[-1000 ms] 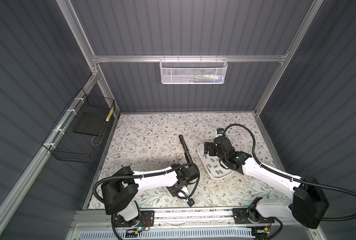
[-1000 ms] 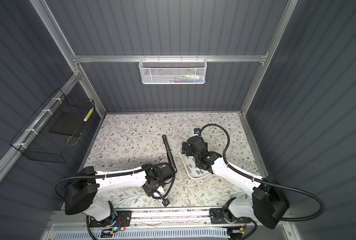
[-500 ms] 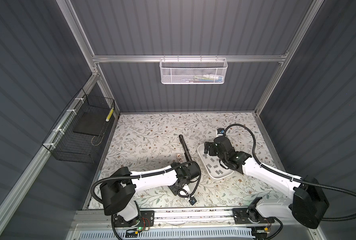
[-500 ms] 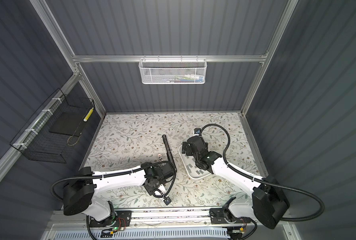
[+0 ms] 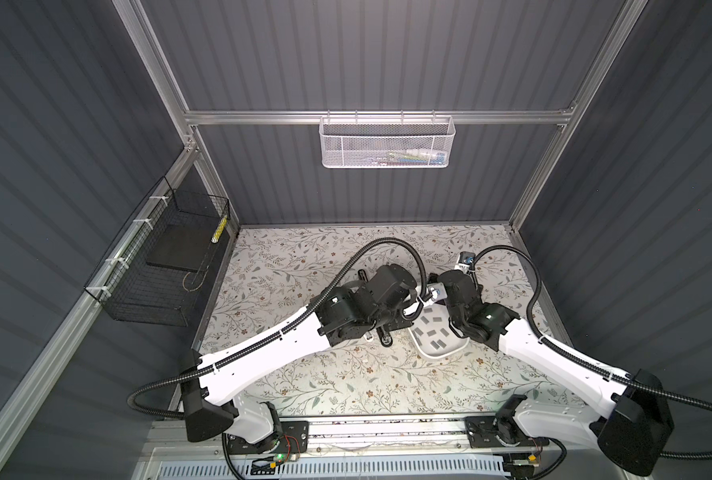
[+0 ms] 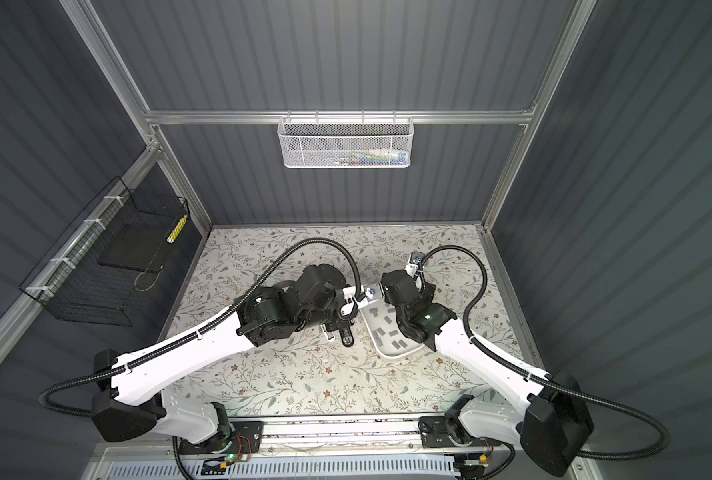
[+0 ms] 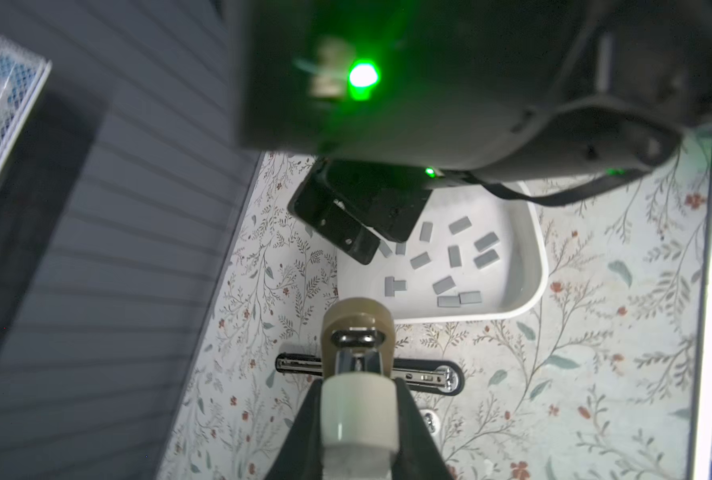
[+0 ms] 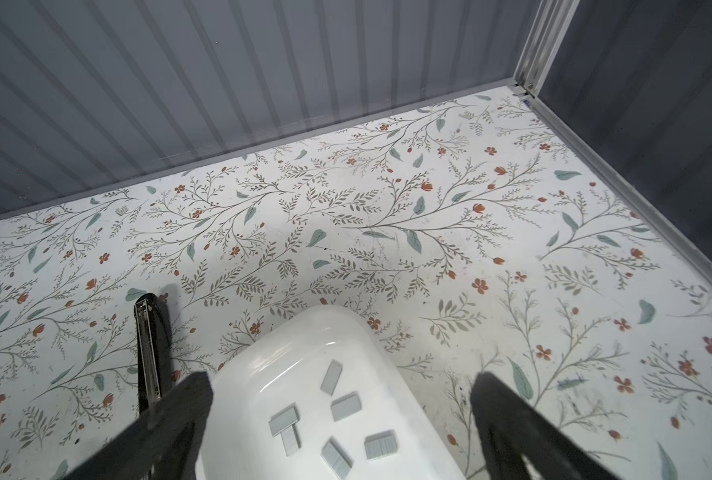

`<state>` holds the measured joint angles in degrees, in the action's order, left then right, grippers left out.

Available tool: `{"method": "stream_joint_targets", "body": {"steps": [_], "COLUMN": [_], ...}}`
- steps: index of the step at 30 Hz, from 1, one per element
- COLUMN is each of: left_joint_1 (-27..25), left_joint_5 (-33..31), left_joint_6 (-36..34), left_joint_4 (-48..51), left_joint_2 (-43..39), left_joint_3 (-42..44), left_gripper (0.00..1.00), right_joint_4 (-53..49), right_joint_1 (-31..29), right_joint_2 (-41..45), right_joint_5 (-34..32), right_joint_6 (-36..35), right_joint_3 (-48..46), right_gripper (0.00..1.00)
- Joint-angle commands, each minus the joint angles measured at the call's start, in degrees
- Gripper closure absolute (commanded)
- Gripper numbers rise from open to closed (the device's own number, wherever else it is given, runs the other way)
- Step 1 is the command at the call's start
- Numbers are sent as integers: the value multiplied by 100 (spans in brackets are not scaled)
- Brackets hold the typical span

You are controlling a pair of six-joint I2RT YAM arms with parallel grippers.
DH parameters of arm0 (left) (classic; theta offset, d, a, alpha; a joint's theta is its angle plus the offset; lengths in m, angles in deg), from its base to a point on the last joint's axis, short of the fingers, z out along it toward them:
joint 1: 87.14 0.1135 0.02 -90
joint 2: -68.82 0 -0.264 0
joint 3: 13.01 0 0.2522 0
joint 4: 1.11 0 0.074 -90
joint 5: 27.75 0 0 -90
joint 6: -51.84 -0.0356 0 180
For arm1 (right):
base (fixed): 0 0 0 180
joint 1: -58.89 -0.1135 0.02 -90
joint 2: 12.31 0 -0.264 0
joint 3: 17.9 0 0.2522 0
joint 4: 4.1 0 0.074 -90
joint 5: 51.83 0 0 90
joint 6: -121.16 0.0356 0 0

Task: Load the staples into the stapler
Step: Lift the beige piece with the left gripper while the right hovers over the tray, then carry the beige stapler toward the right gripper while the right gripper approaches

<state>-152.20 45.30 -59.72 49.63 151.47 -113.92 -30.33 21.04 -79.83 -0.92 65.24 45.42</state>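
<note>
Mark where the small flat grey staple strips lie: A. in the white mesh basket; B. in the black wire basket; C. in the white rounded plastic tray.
C: in the left wrist view, the small flat grey staple strips lie scattered inside the white rounded plastic tray.

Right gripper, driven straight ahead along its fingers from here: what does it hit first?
The right gripper would probably meet the bare flowered table top first, passing over the white tray toward the back wall; depth is unclear.
</note>
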Motion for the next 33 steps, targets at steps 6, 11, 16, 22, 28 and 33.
{"method": "stream_joint_targets", "body": {"steps": [6, 11, 16, 22, 28, 33], "left_joint_1": [796, 1329, 1332, 1355, 1358, 1355], "left_joint_5": [1405, 2563, 2705, 2444, 2831, 3127], "left_joint_6": [1803, 1661, 864, 141, -74, 0], "left_joint_4": [-2636, -3908, -3680, -3454, -3405, -3116], "left_joint_2": [-1199, -1725, -1735, -1868, -2128, -2024], "left_joint_3": [2566, 4012, 4101, 4136, 4122, 3822], "left_gripper": [100, 100, 100, 100, 100, 100], "right_joint_4": [-760, 342, 700, 1626, 1980, 2211], "right_joint_1": [58, 56, 58, 57, 54, -105], "right_joint_2": [883, 1375, 1644, 1612, 1439, 1617], "right_joint_5": [805, 1921, 2231, 2904, 3530, 4328], "right_joint_6": [841, 398, -410, -1163, -1072, -616], "right_joint_3": [343, -365, -555, -869, -975, -1276], "right_gripper": [1, 1, 14, 32, 41, 42]}}
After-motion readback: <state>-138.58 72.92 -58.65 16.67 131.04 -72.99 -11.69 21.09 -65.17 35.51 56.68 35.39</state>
